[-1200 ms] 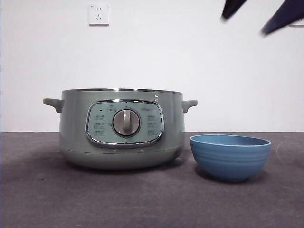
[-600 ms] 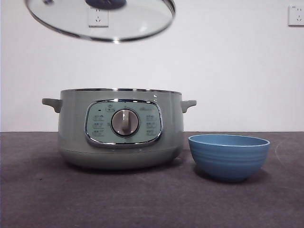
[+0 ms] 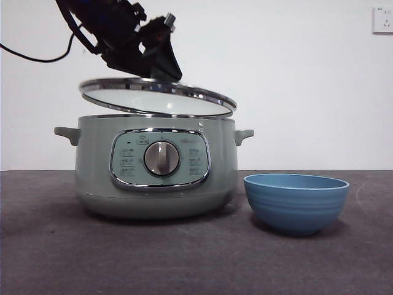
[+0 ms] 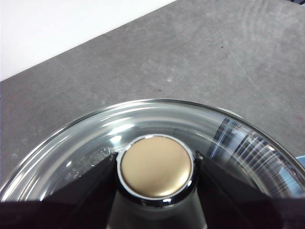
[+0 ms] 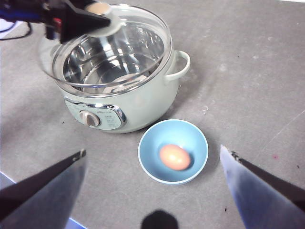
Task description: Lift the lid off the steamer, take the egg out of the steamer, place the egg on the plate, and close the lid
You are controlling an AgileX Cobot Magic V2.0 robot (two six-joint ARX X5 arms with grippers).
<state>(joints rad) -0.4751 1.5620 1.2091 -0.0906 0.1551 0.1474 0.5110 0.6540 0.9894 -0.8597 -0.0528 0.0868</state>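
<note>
The glass lid (image 3: 157, 98) hangs tilted just above the open sage-green steamer (image 3: 156, 169), its right edge close to the pot's rim. My left gripper (image 3: 147, 61) is shut on the lid's round knob (image 4: 156, 166), one finger (image 4: 93, 179) on each side. The brownish egg (image 5: 174, 157) lies in the blue bowl (image 5: 144, 160) (image 3: 296, 203), which stands to the right of the steamer. My right gripper (image 5: 152, 150) is open and empty, high above the bowl. The steamer's steel inside (image 5: 114, 64) shows through the lid (image 5: 143, 33).
A grey mat (image 3: 184, 258) covers the table. A white wall with a socket (image 3: 383, 19) stands behind. A black cable (image 3: 31, 56) trails from the left arm to the left edge.
The lid has come down from the top of the front view to just above the steamer's rim, and the left arm holding it has come into view.
</note>
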